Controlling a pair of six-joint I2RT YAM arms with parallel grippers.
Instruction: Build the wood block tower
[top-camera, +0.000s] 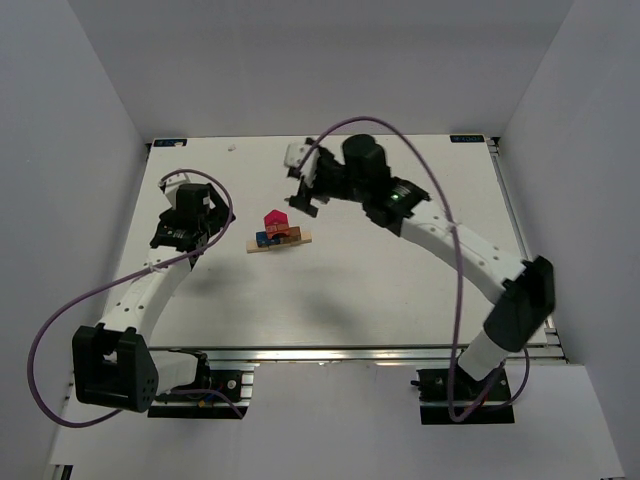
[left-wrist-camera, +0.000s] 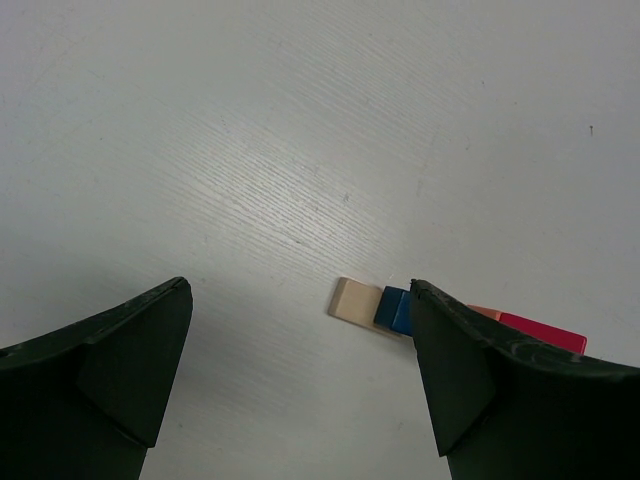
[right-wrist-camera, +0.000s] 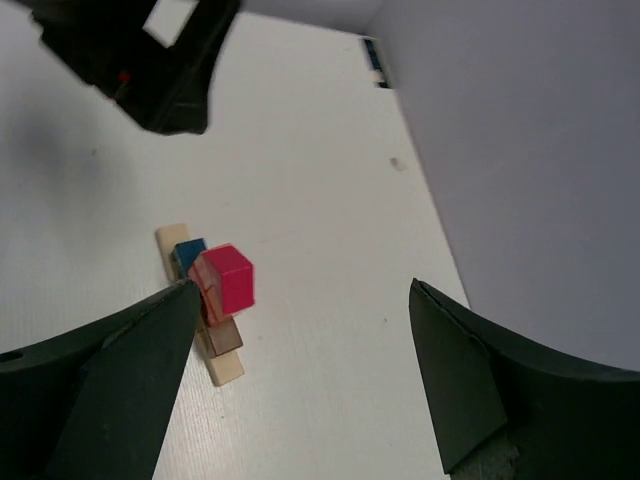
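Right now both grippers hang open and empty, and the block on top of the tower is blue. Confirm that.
Wrong: the top block of the wood block tower is red, not blue, as the right wrist view shows. The left gripper and right gripper are open and empty.

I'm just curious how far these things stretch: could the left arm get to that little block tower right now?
Probably yes. The open left gripper sits just left of the wood block tower with only bare table between; the right gripper hangs near its far side, which might crowd it.
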